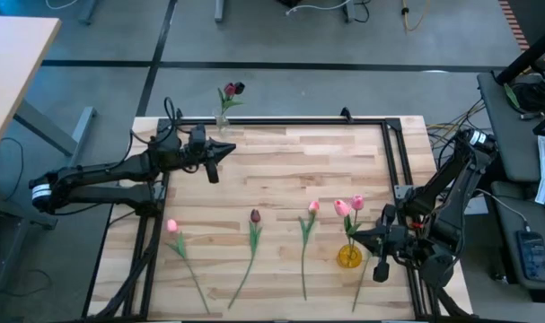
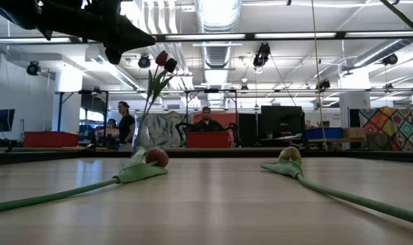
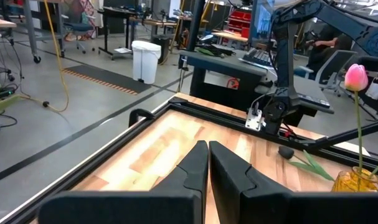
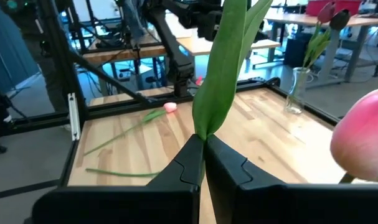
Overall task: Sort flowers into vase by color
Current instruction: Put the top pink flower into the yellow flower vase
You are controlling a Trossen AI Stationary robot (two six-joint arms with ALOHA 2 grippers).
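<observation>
A yellow vase [image 1: 348,256] at the near right holds two pink tulips [image 1: 350,205]. My right gripper [image 4: 204,140] hovers beside it, shut on a green leaf. A clear vase [image 1: 223,121] at the table's far edge holds dark maroon tulips [image 1: 232,90]. My left gripper [image 1: 229,151] is shut on nothing, level above the far left of the table near the clear vase. Three flowers lie flat with their stems toward the near edge: a pink one [image 1: 172,226], a maroon one [image 1: 255,216] and another pink one [image 1: 313,207]. My right gripper pinches a broad green leaf [image 4: 207,124] between its two fingers, at its narrow lower end. The fingers come in about level from the table's right side. The leaf rises above them, clear of the table. Which pink tulip it belongs to, I cannot tell.
One more green stem [image 1: 360,292] lies by the yellow vase, running to the near edge. A black frame [image 1: 393,144] rims the table. Bare wood lies in the middle and far right. People and desks show in the room beyond the far edge.
</observation>
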